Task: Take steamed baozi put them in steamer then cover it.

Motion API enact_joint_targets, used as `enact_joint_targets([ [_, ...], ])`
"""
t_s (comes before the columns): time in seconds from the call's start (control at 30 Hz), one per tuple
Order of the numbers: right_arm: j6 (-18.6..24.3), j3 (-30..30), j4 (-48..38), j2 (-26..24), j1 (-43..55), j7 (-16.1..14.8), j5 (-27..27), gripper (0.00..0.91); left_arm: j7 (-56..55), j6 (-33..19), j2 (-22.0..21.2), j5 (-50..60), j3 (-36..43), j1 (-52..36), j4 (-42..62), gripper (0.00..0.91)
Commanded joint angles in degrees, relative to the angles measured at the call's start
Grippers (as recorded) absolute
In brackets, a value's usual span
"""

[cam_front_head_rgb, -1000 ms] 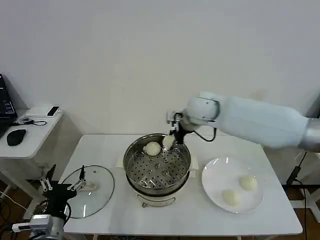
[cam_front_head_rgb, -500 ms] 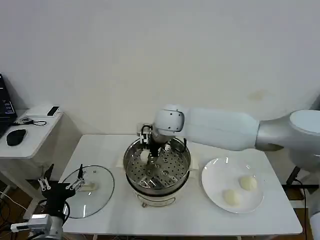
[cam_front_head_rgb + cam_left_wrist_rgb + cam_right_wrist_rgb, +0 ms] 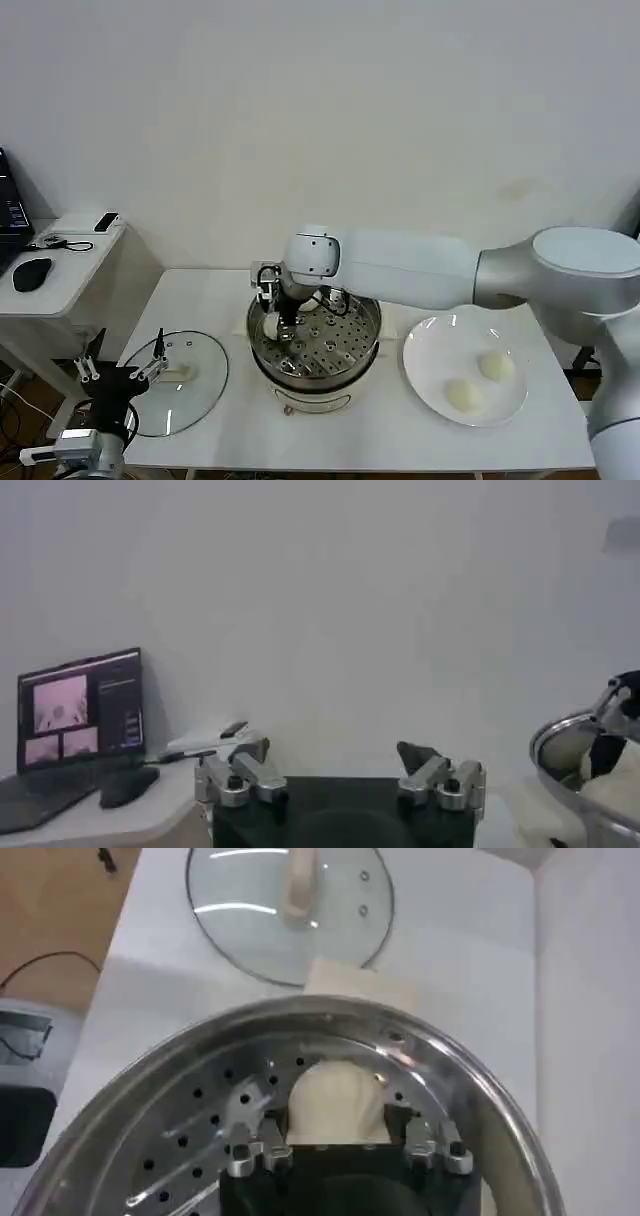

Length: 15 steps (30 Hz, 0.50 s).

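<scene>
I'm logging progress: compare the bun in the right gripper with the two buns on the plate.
The bun in the right gripper sits between the right gripper's jaws, low over the steamer's perforated tray; the two plate buns lie free on the white plate. It is at the steamer's left side; they wait right of it. All are smooth, cream-white.

We see a white plate (image 3: 437,344) on the white table (image 3: 200,290), well right of the jaws. Far to their left, a side desk (image 3: 60,268) carries a mouse (image 3: 32,272) and laptop (image 3: 75,712).
</scene>
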Motion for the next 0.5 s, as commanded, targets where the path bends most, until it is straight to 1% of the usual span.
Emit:
enact_joint_targets([
  [0.03, 0.77, 0.44, 0.21, -0.08, 0.15, 0.38, -1.06, 0.907, -0.01, 0.05, -0.08, 0.24, 0.13, -0.04, -0.15, 0.907],
  [0.1, 0.94, 0.64, 1.09, -1.19, 1.34, 0.09, -1.07, 0.907, 0.01, 0.08, -0.02, 0.27, 0.22, 0.09, -0.39, 0.907],
  [0.13, 1.38, 0.74, 1.73, -2.33, 2.37, -0.82, -1.69, 0.907, 0.03, 0.09, -0.01, 0.27, 0.18, 0.1, -0.43, 0.907],
  [0.2, 2.73, 0.85, 3.34, -3.75, 4.13, -1.27, -2.63, 0.907, -0.02, 0.09, 0.04, 0.25, 0.11, 0.1, -0.41, 0.907],
  [0.37, 4.45, 1.06, 8.25, -11.16, 8.16, -3.0, -3.81, 0.907, 0.04, 0.13, -0.1, 0.33, 0.78, 0.13, -0.39, 0.907],
  [0.47, 5.6, 0.79, 11.57, -16.77, 10.43, -5.99, -4.6, 0.907, 0.08, 0.3, -0.24, 0.89, 1.69, -0.1, -0.8, 0.907],
  [0.5, 5.6, 0.55, 12.65, -18.66, 11.27, -6.27, -4.8, 0.907, 0.11, 0.35, -0.24, 1.03, 2.02, -0.12, -1.0, 0.907],
])
